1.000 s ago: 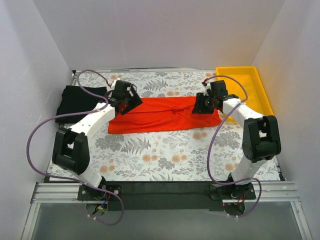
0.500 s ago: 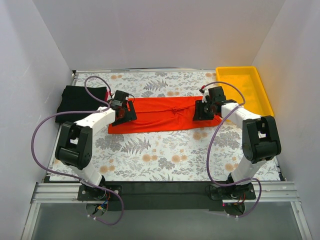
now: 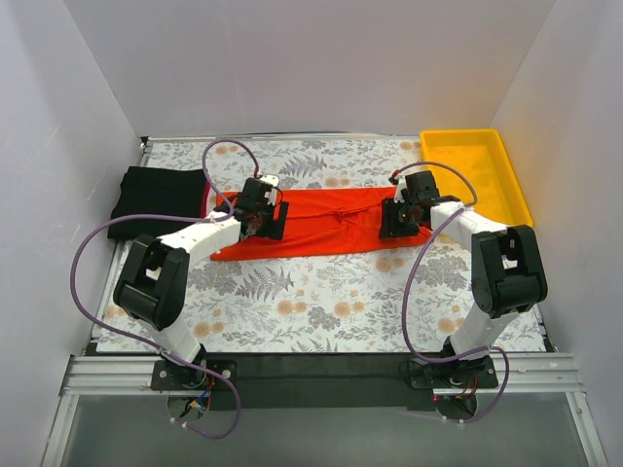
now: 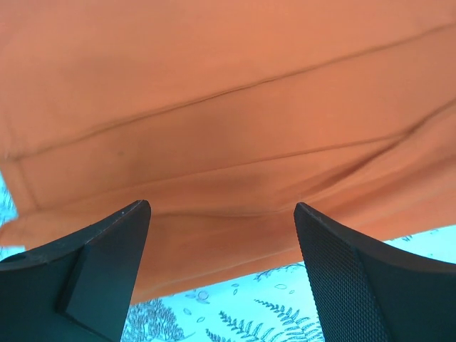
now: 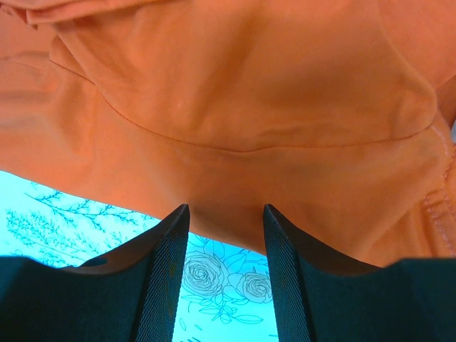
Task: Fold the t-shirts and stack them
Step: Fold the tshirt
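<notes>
Lying folded at the upper left of the table (image 3: 321,302) is a black t-shirt (image 3: 156,195). Right of it, the left pincer (image 3: 265,216) is poised low over the left end of the orange-red t-shirt (image 3: 326,226), jaws spread wide. This shirt stretches as a flat band across the table's middle. At its right end the right pincer (image 3: 397,220) stands partly spread, floral print showing between its fingers (image 5: 160,271). A yellow tray (image 3: 477,165) occupies the upper right.

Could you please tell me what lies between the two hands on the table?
Only the orange-red t-shirt, folded into a band, spans from left hand to right hand; the top view shows it.
</notes>
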